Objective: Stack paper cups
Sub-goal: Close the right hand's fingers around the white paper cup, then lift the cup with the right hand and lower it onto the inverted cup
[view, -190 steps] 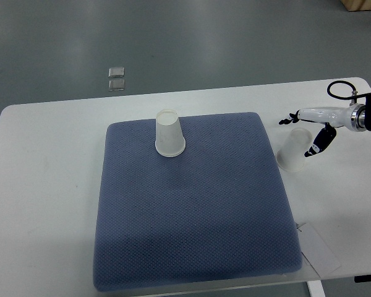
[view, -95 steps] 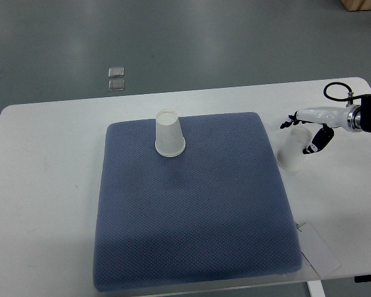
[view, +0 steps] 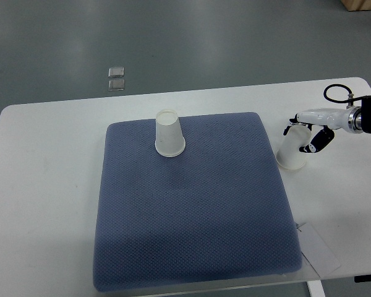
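Presently listed: right hand, white with dark fingertips, arm entering from the picture's right edge, with a black cable loop just above the wrist. Its fingers curl around the upper part of a white paper cup, thumb on one side, other fingers on the opposite side; the hand is gripping this cup. The cup sits upright, wide mouth down and away from the wrist, its lower edge at the white table, just off the edge of the blue pad that lies to the hand's left.

Second paper cup: well apart from the hand, far to its left, standing upside down, wide mouth on the pad near that pad's far edge.

Paper sheet: below the hand, at the table's near corner.

Two small clear squares: on the grey floor, far left and beyond the hand.
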You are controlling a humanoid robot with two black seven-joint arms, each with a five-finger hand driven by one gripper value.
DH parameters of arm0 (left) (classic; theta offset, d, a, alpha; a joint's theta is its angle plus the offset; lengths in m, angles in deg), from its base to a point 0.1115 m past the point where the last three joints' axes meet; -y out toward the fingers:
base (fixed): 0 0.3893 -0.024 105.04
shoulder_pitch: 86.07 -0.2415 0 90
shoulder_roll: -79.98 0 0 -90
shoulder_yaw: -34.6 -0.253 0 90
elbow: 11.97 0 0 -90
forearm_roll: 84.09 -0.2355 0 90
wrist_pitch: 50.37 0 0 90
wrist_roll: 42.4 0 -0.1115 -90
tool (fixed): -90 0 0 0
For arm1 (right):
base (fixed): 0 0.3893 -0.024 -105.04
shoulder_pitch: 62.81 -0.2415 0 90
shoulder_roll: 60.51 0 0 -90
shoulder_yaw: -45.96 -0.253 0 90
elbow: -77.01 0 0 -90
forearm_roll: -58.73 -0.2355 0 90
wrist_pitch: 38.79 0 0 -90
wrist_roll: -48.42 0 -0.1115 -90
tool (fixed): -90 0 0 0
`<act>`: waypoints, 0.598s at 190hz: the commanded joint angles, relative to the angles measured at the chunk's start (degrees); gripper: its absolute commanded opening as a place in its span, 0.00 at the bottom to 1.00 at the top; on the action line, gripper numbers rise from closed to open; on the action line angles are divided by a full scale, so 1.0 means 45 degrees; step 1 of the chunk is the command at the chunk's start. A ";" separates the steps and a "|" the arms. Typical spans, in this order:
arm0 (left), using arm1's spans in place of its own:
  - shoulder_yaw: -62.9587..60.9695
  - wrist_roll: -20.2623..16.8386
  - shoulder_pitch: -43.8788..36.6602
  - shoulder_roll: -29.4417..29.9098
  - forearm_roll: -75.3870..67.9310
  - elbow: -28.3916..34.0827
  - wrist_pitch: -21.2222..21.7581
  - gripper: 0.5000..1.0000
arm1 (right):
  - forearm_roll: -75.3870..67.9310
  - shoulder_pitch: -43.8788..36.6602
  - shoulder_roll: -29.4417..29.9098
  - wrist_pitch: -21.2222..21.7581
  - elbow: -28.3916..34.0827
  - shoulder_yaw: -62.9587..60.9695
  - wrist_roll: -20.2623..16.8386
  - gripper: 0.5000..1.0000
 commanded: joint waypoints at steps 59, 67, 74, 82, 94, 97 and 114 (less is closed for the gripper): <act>0.0017 -0.0006 0.0000 0.0000 0.0000 0.0000 0.0000 1.00 | -0.0276 -0.4281 -0.0132 0.0705 0.0635 -0.0102 0.0428 0.23; -0.0002 0.0014 0.0000 0.0000 0.0000 0.0000 0.0000 1.00 | -0.0276 -0.4789 -0.0073 0.0998 0.0713 -0.0122 0.0428 0.24; -0.0002 0.0014 0.0000 0.0000 0.0000 0.0000 0.0000 1.00 | -0.0276 -0.5121 -0.0034 0.1173 0.0811 -0.0122 0.0409 0.24; -0.0002 0.0014 0.0000 0.0000 0.0000 0.0000 0.0000 1.00 | -0.0296 -0.5453 0.0180 0.1310 0.0830 -0.0122 0.0409 0.25; -0.0002 0.0014 0.0000 0.0000 0.0000 0.0000 0.0000 1.00 | -0.0394 -0.5844 0.0805 0.1349 0.0830 -0.0122 0.0389 0.25; -0.0002 -0.0006 0.0000 0.0000 0.0000 0.0000 0.0000 1.00 | -0.0413 -0.5902 0.0923 0.1349 0.0830 -0.0122 0.0389 0.25; -0.0002 -0.0005 0.0000 0.0000 0.0000 0.0000 0.0000 1.00 | -0.0433 -0.6449 0.1684 0.1505 0.0830 -0.0122 0.0311 0.25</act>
